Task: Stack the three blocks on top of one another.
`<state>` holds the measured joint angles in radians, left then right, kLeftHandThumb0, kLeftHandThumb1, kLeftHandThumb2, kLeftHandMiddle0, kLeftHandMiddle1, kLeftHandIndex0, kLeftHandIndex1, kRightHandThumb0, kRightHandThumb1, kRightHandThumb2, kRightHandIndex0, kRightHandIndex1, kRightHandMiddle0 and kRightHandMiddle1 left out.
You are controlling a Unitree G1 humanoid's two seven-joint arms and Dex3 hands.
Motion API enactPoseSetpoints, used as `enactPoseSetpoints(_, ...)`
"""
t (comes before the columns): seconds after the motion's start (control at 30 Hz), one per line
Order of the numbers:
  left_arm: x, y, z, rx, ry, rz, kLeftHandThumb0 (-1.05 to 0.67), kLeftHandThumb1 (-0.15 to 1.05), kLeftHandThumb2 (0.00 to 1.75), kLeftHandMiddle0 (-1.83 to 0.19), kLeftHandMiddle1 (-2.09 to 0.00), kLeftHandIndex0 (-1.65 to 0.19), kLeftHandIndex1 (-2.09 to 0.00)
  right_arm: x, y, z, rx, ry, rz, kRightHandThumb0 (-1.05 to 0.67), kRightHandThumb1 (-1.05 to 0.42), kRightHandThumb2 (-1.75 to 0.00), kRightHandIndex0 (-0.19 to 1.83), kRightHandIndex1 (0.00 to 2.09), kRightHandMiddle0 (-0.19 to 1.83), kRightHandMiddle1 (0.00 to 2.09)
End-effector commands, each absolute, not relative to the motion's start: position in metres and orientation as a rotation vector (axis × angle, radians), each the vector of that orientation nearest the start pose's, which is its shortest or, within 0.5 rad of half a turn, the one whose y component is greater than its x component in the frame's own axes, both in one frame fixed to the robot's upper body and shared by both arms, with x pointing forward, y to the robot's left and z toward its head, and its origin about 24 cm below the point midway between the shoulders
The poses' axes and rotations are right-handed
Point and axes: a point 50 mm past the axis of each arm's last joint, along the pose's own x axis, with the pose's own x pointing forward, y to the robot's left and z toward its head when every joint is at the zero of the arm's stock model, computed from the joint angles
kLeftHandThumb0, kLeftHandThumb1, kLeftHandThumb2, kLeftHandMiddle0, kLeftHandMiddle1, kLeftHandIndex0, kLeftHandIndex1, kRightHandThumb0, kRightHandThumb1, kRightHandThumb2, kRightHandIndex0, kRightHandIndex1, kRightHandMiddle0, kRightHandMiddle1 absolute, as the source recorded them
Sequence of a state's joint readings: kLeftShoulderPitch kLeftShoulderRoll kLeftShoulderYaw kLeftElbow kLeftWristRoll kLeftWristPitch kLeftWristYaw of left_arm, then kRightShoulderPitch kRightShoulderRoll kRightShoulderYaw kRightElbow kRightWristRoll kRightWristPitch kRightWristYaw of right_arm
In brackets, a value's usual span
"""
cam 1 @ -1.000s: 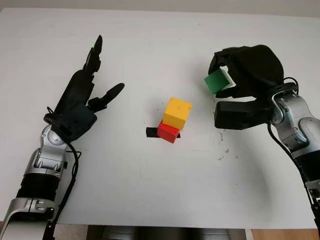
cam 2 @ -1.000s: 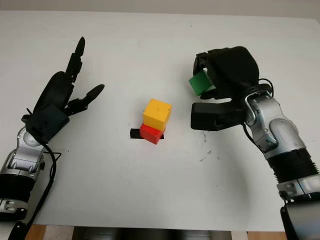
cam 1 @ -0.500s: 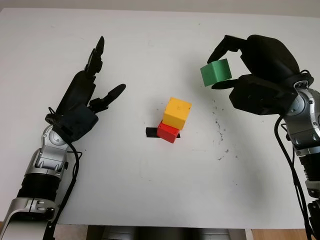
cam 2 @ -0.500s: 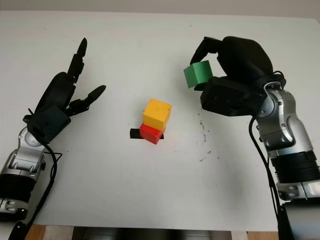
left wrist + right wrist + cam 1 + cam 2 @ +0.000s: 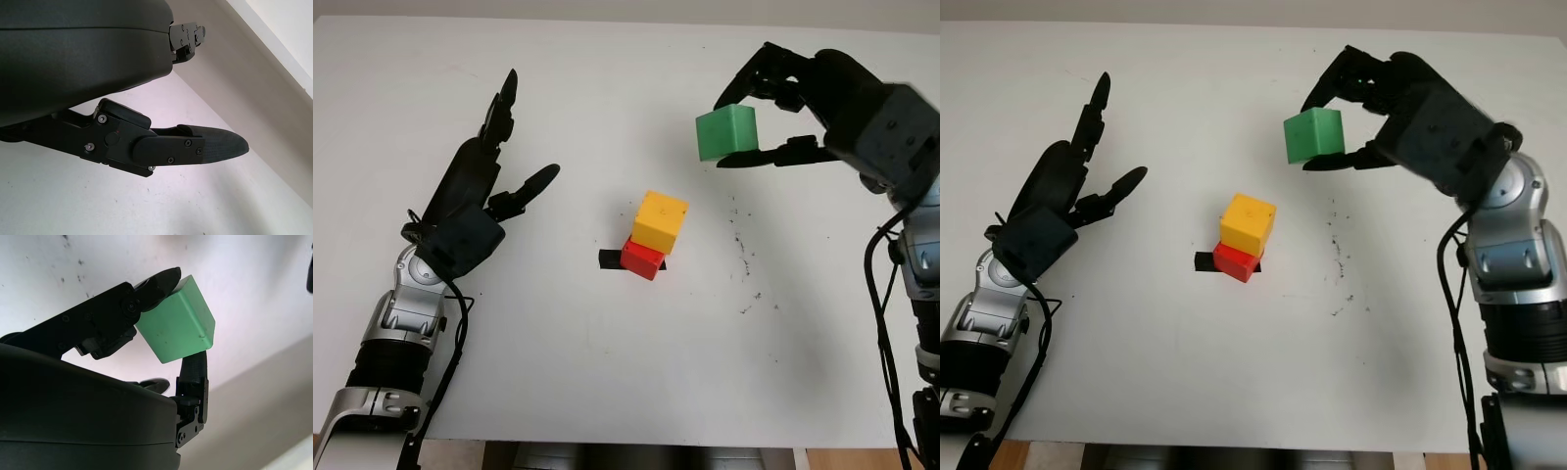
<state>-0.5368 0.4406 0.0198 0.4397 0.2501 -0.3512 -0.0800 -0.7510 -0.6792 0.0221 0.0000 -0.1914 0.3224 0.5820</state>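
Right hand (image 5: 803, 108) pinching green plastic cube (image 5: 726, 133), raised up-right of yellow cube (image 5: 661, 220) stacked askew on red cube (image 5: 642, 258). Left hand (image 5: 475, 196) open, well left. Risk: skewed yellow cube toppling under off-centre placement.

The right hand (image 5: 759, 122) is held raised up and to the right of the yellow block (image 5: 661, 220), fingertips pinched on the green block (image 5: 725, 134). The left hand (image 5: 480, 186) is kept open well off to its left.
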Motion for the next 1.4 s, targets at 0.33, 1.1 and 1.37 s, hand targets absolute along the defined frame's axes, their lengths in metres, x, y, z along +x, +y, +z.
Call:
enactPoseSetpoints(0.33,0.345,0.209,0.153,0.678,-0.408,-0.085,-0.74,1.05,0.54,0.19,0.0,0.19,-0.03,0.327,-0.171,0.338,-1.147,-0.26,0.508,-0.28,-0.87,-0.04,0.49,0.08,0.51,1.44)
enactPoseSetpoints(1.1,0.342,0.205,0.15,0.701,-0.407,-0.055,-0.75,1.05,0.53,0.19,0.0,0.19,-0.04,0.325,-0.138,0.338,-1.292,-0.466,0.816,-0.42,-0.88,-0.06,0.44,0.04,0.51,1.52)
enactPoseSetpoints(1.37,0.343,0.205,0.152,0.707,-0.41,-0.047,-0.75,1.05,0.54,0.19,0.0,0.19,-0.04,0.326,-0.131,0.332,-1.328,-0.461,0.878,-0.45,-0.9,-0.06,0.4,0.03,0.46,1.61)
